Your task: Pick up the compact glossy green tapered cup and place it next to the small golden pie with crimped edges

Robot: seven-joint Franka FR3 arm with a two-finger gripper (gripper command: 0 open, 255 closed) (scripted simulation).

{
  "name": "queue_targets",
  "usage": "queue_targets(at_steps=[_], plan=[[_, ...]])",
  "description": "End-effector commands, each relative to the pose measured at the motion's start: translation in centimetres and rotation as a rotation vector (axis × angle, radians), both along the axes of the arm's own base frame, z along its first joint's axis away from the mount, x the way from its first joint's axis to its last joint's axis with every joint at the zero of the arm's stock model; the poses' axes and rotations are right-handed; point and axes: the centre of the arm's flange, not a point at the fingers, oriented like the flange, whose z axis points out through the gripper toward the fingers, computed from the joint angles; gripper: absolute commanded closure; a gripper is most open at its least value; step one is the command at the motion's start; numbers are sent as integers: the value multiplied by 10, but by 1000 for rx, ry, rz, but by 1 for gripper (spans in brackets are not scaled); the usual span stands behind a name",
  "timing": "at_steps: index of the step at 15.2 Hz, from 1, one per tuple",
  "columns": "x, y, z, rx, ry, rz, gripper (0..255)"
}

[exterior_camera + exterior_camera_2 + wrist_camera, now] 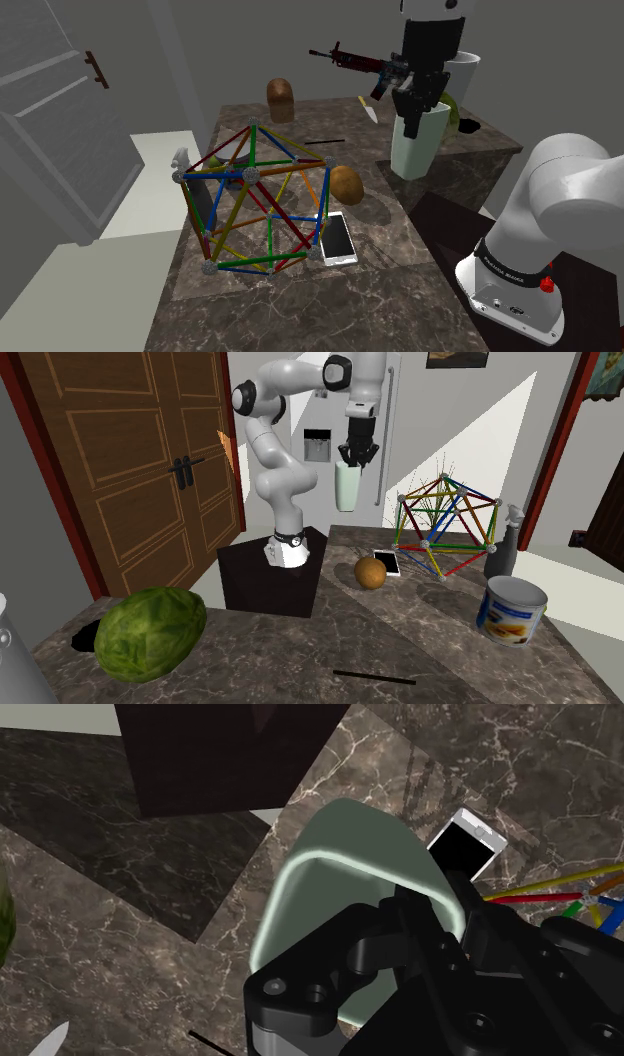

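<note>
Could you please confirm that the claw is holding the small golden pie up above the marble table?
Not quite. The claw is holding the pale green cup up above the marble table. The golden pie lies on the table beside the phone. The second exterior view shows this.

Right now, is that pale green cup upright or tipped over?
Upright. The cup hangs mouth-up from the hand, which clasps its rim, well above the counter.
</note>
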Motion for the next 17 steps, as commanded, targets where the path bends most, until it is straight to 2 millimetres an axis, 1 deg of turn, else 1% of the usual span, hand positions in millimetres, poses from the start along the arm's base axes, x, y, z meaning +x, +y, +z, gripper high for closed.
queue_targets(at_steps=[1, 5, 17], plan=[[1, 0, 11, 0, 0, 0, 255], [1, 0, 31, 0, 0, 0, 255], [-9, -159, 31, 0, 0, 0, 255]])
